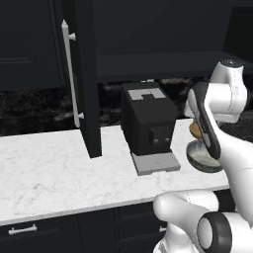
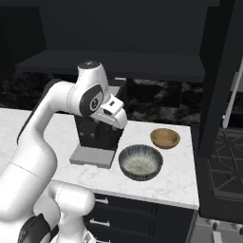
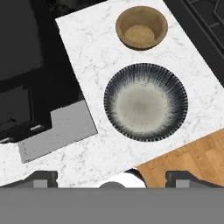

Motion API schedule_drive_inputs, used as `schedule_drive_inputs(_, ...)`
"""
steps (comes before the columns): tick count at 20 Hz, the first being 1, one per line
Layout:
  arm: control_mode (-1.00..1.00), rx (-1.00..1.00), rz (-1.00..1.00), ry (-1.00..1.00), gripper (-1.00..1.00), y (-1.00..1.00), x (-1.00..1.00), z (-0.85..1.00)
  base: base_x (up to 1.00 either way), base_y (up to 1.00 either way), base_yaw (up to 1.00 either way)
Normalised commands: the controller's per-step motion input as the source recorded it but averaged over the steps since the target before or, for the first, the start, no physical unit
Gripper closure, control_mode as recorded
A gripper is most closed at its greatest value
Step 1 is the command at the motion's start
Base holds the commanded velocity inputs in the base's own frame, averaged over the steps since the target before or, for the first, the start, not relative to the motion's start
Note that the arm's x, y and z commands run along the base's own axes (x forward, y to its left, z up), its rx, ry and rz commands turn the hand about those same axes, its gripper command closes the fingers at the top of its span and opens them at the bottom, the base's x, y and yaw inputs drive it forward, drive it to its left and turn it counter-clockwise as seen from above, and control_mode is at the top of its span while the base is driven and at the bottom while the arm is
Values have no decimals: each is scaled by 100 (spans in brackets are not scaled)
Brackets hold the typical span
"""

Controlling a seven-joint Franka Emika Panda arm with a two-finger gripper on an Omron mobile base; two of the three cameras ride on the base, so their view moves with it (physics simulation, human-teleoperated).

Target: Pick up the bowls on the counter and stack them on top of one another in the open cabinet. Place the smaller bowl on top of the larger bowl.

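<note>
The larger bowl point(image 3: 145, 101), grey-blue with fine stripes, rests upright on the white counter point(image 3: 87, 48) near its front edge. The smaller bowl point(image 3: 141, 27), tan and wood-coloured, sits just behind it, apart from it. My gripper point(image 3: 113, 178) hovers open above the counter's front edge, looking down on both bowls and holding nothing. From the right base view the larger bowl point(image 2: 141, 162) lies ahead of the smaller bowl point(image 2: 165, 137), with the hand above and to their left. The arm partly hides the larger bowl point(image 1: 202, 158) in the left base view. The cabinet point(image 2: 114, 64) stands open above, its shelf dark.
A black coffee machine point(image 2: 95, 137) with a grey tray stands left of the bowls. The cabinet door point(image 1: 86, 74) with its pale bar handle point(image 1: 69, 74) hangs open over the counter. A stove point(image 2: 228, 161) borders the counter's right end. Wooden floor point(image 3: 188, 162) lies beyond the front edge.
</note>
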Motion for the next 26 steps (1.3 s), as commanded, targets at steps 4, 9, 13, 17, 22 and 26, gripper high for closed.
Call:
schedule_drive_inputs(4,-100,7,-32,0,-100,-100,-26,0,0,0,0)
schedule_drive_inputs(9,-100,8,-25,0,-100,-100,-1,0,0,0,0)
schedule_drive_inputs(13,-100,1,-9,0,-100,-100,26,-8,0,0,0)
schedule_drive_inputs(17,-100,-1,5,-1,-100,-78,56,-45,0,0,0)
schedule_drive_inputs(22,-100,-1,5,-4,-100,-50,61,-62,0,0,0)
schedule_drive_inputs(26,-100,0,0,0,-100,-3,76,-39,0,0,0)
